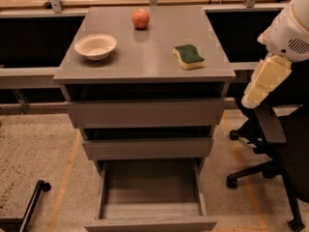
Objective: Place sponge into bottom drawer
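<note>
The sponge (189,56), pale yellow with a dark green top, lies on the right part of the grey cabinet top (145,52). The bottom drawer (150,192) is pulled out and nothing shows inside it. The two shallower drawers above it are partly out. My arm comes in from the right edge, and its cream-coloured gripper (255,96) hangs in the air to the right of the cabinet. It is beyond the cabinet's right edge and higher than the sponge, touching nothing.
A white bowl (95,46) sits on the left of the cabinet top and a red apple (140,18) at the back middle. A black office chair (270,149) stands to the right of the cabinet. A black wheeled leg (34,202) lies at the lower left.
</note>
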You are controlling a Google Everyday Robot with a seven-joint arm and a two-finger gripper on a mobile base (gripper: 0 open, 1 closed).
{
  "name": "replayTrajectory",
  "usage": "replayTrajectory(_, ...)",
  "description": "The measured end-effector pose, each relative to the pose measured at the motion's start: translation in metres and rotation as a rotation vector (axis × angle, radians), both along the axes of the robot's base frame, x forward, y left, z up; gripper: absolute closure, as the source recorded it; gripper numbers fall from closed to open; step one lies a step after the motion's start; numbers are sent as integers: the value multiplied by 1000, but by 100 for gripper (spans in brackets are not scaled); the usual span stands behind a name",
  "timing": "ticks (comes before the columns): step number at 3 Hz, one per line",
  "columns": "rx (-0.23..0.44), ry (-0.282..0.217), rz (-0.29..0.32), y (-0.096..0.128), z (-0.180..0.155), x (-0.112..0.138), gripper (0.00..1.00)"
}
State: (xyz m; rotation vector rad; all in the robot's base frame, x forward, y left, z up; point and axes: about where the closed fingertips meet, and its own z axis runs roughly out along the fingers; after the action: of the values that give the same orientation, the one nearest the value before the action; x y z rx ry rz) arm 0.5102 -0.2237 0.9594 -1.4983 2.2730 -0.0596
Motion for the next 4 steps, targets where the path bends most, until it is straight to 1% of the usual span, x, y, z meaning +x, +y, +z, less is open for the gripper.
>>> replayTrajectory(1, 105, -9, -41, 2, -12, 26, 0)
replayTrajectory(2, 220, -34, -78, 1, -27, 74, 0)
replayTrajectory(3, 270, -42, -89, 2, -39, 111, 0)
replayTrajectory(4, 274, -42, -90, 2, -41, 115, 0)
